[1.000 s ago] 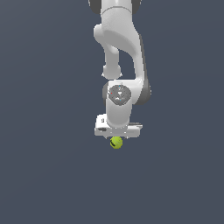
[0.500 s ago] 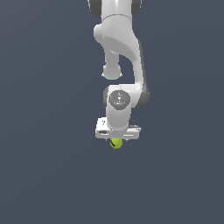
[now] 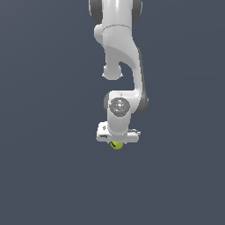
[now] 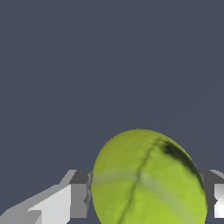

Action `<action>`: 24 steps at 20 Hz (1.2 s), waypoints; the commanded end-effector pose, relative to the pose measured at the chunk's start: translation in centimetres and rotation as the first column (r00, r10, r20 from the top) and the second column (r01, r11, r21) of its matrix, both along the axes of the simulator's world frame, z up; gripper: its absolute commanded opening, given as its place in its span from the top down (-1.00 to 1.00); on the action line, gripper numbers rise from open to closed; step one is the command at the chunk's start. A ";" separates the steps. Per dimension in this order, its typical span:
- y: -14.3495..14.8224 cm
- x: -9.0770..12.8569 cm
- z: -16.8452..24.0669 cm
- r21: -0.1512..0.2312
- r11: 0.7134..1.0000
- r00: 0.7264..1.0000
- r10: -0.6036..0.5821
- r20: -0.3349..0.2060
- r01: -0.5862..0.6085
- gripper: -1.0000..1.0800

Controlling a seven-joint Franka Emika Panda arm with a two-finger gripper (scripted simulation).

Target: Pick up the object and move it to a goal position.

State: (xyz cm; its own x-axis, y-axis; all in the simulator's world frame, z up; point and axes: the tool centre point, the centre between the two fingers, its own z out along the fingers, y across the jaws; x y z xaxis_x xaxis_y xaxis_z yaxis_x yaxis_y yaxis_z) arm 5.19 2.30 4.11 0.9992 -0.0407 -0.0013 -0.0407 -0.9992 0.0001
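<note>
- No legible text, labels, brands, numbers or signs in either view.
- Only marking: a small black smudge on the ball (image 4: pixel 148 179), unreadable; faint pale seam line, no lettering.

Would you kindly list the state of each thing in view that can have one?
ball: gripped between the two fingers, whole, with seam and black mark showing.
gripper: shut on the ball, pointing down.
fingers: one at each side of the ball, pressed against it.
arm: bent, reaching down from above.
</note>
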 end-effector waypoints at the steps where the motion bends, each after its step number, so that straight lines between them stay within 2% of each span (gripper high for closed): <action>1: 0.0 0.1 0.0 0.000 1.000 1.000 0.000 0.001 0.000 1.00; 14: 0.0 0.1 0.6 0.000 1.000 1.000 0.000 0.001 0.000 1.00; 19: -0.2 0.2 2.9 0.000 1.000 1.000 0.000 0.001 0.000 1.00; 24: -0.4 0.5 6.9 0.000 1.000 1.000 0.000 0.001 0.000 1.00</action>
